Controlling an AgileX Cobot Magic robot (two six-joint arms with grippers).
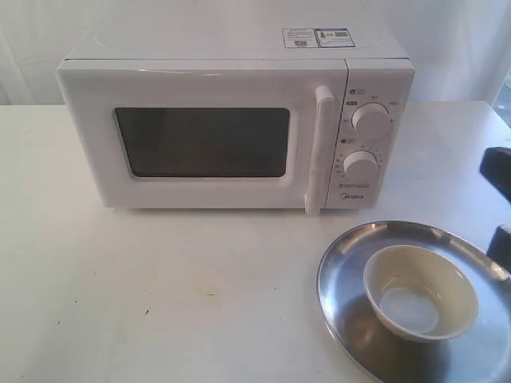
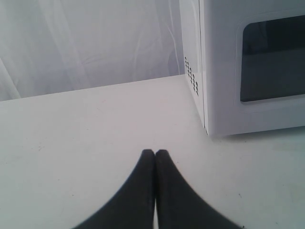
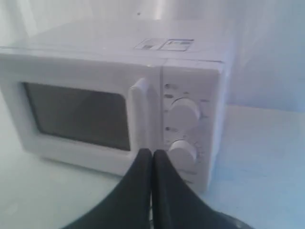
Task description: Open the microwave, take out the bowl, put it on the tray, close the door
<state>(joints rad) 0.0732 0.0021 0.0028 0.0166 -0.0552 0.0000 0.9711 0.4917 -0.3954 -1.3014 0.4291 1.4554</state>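
Note:
The white microwave [image 1: 215,136] stands at the back of the table with its door [image 1: 88,144] shut and the bar handle [image 1: 322,152] upright beside the dials. In front of it to the right lies the silver tray [image 1: 351,263], and the cream bowl [image 1: 421,291] sits upright inside it. My left gripper [image 2: 155,152] is shut on nothing, high over bare table off the microwave's hinge-side corner [image 2: 205,124]. My right gripper [image 3: 152,152] is shut and empty, facing the microwave [image 3: 95,67] from a distance. It lines up roughly with the handle [image 3: 139,114].
A dark part of the right arm [image 1: 499,171] shows at the right edge, just beyond the tray. The white table [image 1: 160,295] stretches in front of the microwave, and a white backdrop [image 2: 86,43] hangs behind it. Two round dials [image 1: 371,120] sit right of the handle.

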